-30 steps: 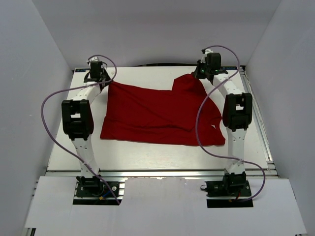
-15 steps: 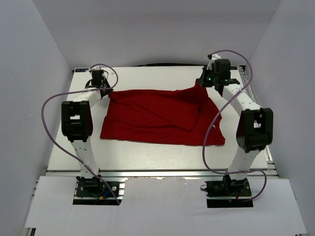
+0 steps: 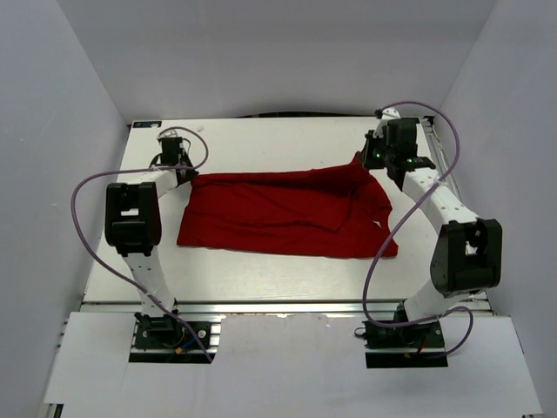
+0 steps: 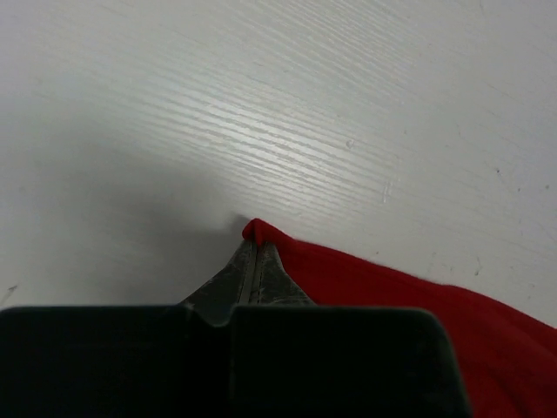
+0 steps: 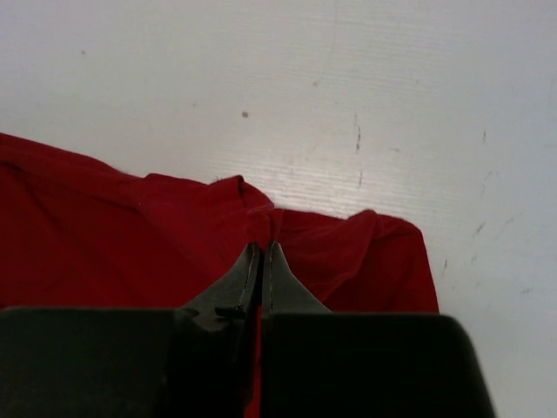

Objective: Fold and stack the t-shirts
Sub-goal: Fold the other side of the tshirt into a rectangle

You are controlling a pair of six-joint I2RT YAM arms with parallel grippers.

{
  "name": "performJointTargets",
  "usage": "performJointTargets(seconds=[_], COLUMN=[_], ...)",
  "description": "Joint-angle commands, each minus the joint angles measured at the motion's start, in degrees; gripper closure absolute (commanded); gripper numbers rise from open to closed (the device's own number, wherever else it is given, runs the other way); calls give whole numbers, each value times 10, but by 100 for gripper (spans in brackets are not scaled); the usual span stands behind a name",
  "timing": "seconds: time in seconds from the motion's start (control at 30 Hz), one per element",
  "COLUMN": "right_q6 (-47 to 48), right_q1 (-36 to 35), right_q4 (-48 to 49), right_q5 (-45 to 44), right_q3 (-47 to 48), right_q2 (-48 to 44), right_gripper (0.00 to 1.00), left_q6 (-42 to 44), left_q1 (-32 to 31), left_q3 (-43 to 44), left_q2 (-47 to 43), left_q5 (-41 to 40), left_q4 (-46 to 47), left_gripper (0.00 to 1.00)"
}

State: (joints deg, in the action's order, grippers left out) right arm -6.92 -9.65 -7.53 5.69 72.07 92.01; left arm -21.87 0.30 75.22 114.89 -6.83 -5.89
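The red t-shirt point(image 3: 283, 213) lies spread across the middle of the white table, its far edge lifted and drawn toward the near side. My left gripper point(image 3: 188, 175) is shut on the shirt's far left corner, seen in the left wrist view point(image 4: 255, 239) as a red tip point(image 4: 258, 229) pinched between the fingers. My right gripper point(image 3: 370, 161) is shut on the far right edge; in the right wrist view point(image 5: 263, 248) red cloth point(image 5: 130, 226) bunches around the closed fingers.
The white table point(image 3: 261, 139) has bare surface behind the shirt and a strip in front of it. Grey walls enclose three sides. Purple cables loop from both arms. A metal rail point(image 3: 457, 192) runs along the right edge.
Both grippers have moved toward the near side with the shirt's far edge, folding it over. The raised right sleeve part has gone up higher.
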Motion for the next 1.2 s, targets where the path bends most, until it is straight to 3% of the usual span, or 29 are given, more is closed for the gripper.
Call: performJointTargets(seconds=[0.0, 0.33, 0.57, 1.17], right_q6=[9, -10, -10, -57], right_q1=[0, -1, -1, -2], right_q4=[0, 12, 16, -3], right_q5=[-23, -22, -41, -46], right_q3=[-35, -134, -193, -313], right_q2=[-41, -111, -149, -243], right_gripper=[100, 100, 100, 100], left_q6=[9, 6, 10, 9], left_q1=[18, 30, 30, 30], left_q3=[-15, -86, -104, -151], left_q2=[-68, -135, -140, -177], left_q5=[-20, -17, 27, 32], left_q4=[12, 18, 24, 18], left_gripper=[100, 100, 100, 100])
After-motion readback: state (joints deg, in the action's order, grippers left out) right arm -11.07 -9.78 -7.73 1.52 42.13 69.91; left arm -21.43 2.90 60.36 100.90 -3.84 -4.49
